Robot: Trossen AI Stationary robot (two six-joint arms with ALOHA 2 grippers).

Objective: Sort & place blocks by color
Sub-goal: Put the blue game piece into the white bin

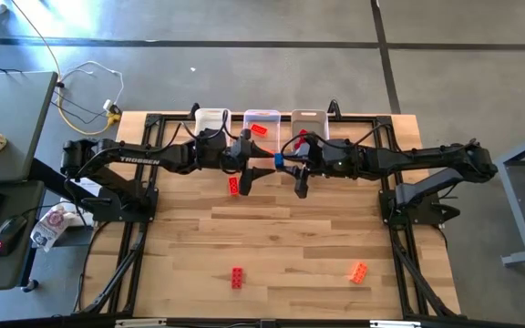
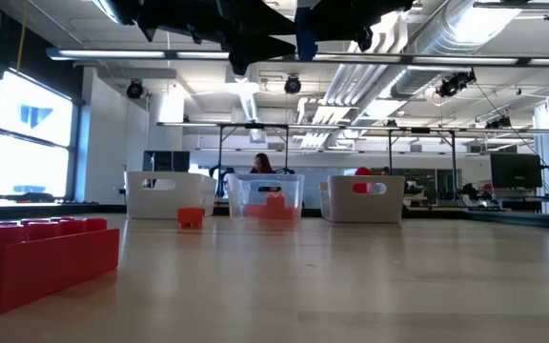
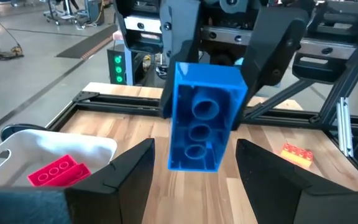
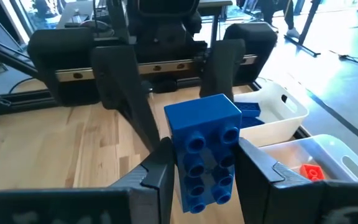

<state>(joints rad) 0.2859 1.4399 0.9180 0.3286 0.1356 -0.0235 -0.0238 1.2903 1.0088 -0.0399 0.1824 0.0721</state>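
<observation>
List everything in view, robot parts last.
bins: three, white, clear and grey-beige, in a row along the table's far edge: left bin, middle bin, right bin
held blue block: one, blue, in the air between the arms
binned blue block: one, blue, in left bin
binned orange-red block: one, in middle bin
binned red block: one, in right bin
loose red blocks: two, on the table, one near the bins, one near the front
loose orange block: one, front right
right gripper: shut on held blue block
left gripper: open, fingers either side of it, apart
</observation>
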